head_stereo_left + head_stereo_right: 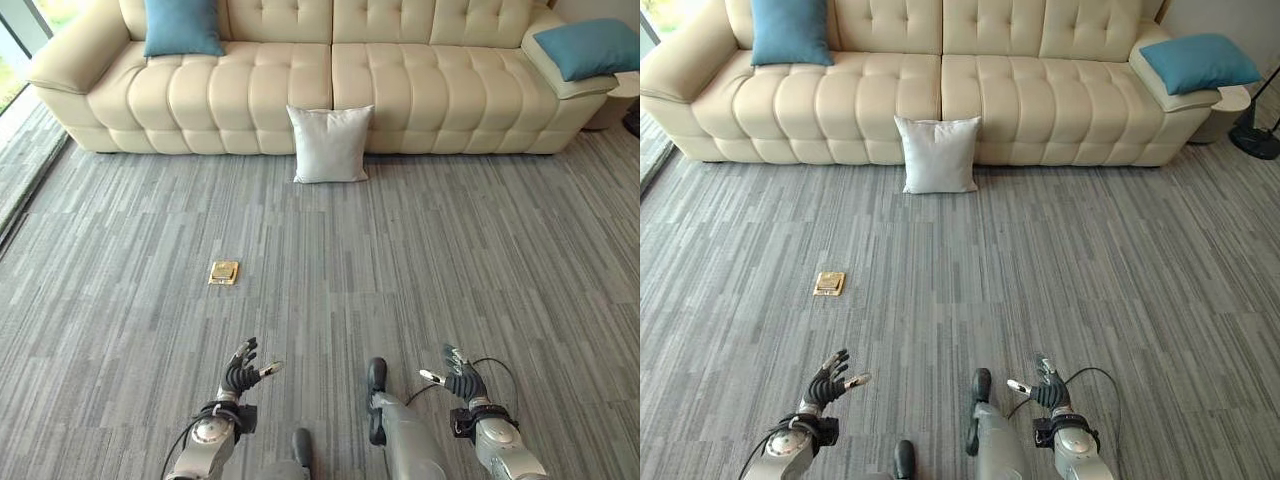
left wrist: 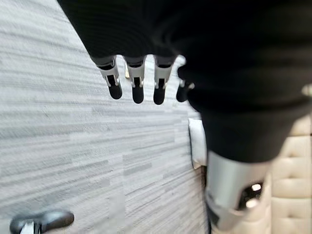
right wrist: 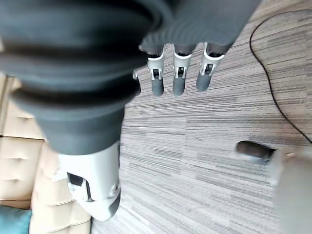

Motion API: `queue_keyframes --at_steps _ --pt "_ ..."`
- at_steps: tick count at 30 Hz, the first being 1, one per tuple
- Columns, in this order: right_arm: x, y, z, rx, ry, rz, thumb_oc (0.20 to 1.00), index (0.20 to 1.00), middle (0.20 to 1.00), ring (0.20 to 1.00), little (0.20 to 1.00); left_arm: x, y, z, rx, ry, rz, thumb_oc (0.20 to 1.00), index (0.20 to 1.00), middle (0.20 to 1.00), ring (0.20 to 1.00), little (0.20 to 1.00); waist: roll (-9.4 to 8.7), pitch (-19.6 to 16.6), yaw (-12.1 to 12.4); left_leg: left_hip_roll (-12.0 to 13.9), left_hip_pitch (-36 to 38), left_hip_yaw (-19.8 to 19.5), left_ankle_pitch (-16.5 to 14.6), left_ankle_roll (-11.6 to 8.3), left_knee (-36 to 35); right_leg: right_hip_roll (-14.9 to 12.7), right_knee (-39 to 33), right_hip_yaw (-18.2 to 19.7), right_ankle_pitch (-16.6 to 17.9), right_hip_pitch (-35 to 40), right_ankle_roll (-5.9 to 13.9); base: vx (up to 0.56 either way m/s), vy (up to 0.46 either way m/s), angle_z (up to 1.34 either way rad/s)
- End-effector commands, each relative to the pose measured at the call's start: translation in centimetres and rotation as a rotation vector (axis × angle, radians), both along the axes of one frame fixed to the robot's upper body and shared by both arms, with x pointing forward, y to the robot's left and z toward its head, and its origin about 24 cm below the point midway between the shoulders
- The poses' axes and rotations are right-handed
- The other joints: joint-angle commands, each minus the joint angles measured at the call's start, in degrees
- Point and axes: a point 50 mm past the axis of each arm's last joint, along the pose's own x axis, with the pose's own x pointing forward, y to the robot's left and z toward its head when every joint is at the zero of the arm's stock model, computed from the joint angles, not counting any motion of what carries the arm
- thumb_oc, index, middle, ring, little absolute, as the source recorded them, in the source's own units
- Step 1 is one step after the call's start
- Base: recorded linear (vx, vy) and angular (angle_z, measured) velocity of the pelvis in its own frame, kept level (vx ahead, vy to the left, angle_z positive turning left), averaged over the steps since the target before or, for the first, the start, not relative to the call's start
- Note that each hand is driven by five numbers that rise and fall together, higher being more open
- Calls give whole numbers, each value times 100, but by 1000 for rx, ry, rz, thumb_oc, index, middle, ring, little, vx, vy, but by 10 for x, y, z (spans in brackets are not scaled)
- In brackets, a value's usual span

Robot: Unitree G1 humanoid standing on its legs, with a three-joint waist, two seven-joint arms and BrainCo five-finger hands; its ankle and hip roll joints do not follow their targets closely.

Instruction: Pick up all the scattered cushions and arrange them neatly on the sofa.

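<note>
Both hands hung empty with fingers loosely spread, the left hand (image 1: 240, 375) and right hand (image 1: 462, 380) low over the grey carpet (image 1: 420, 260). The white cushion (image 1: 330, 143) stood upright well ahead of them, between the two, leaning against the cream sofa's (image 1: 400, 95) front. Judged marginally nearer the left hand; neither was within reach.

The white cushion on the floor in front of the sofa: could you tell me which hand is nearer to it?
The left hand, narrowly. The white cushion lies far ahead, with the left hand slightly to its left and the right hand farther off to its right; both are open and empty.
</note>
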Motion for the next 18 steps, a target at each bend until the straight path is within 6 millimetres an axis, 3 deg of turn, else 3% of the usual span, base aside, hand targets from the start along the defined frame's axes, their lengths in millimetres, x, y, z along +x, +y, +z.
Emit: queue_keyframes --at_steps 1,5,6,8,9,11,15,18 --pt "13 -7 14 -1 -94 -12 1000 1000 1000 1000 1000 13 2 15 -49 -104 23 1000 1000 1000 1000 1000 267 -297 -64 51 525 17 -797 -194 110 371 -741 -31 -59 1013 -54 260 -150 43" --pt "13 -10 15 0 -100 -11 1000 1000 1000 1000 1000 14 -1 15 -60 -101 21 1000 1000 1000 1000 1000 279 -305 -73 144 299 67 -662 -372 885 443 -843 -2 -181 1290 -197 182 -100 13" --pt "14 -11 16 -5 -103 -6 1000 1000 1000 1000 1000 17 -2 16 -67 -112 19 1000 1000 1000 1000 1000 251 -260 -38 163 27 81 -403 -528 1469 468 -948 10 -285 1520 -291 138 -72 -8" --pt "14 -11 16 -6 -103 -6 1000 1000 1000 1000 1000 18 -3 17 -73 -117 20 1000 1000 1000 1000 1000 223 -223 -21 200 -142 135 -328 -546 1663 449 -1001 0 -331 1621 -321 183 -41 -7" --pt "14 -14 17 -15 -103 -2 1000 1000 1000 1000 1000 17 -3 17 -70 -111 21 1000 1000 1000 1000 1000 98 -218 62 234 -475 263 -544 -424 1497 333 -1165 14 -429 1907 -305 190 6 1" --pt "13 -15 16 -16 -97 -2 1000 1000 1000 1000 1000 14 -2 14 -64 -98 18 1000 1000 1000 1000 1000 57 -235 123 262 -668 198 -482 -397 1222 310 -1233 45 -489 2055 -271 257 43 1" --pt "13 -17 14 -31 -84 -10 1000 1000 1000 1000 1000 12 1 13 -46 -85 29 1000 1000 1000 1000 1000 70 -165 248 526 -1150 92 264 -516 591 344 -1268 94 -685 2328 -249 191 81 -14" --pt "11 -17 12 -37 -71 -10 1000 1000 1000 1000 1000 12 2 13 -39 -86 36 1000 1000 1000 1000 1000 53 -161 298 594 -1331 161 425 -548 400 318 -1308 125 -750 2466 -221 178 124 -2"
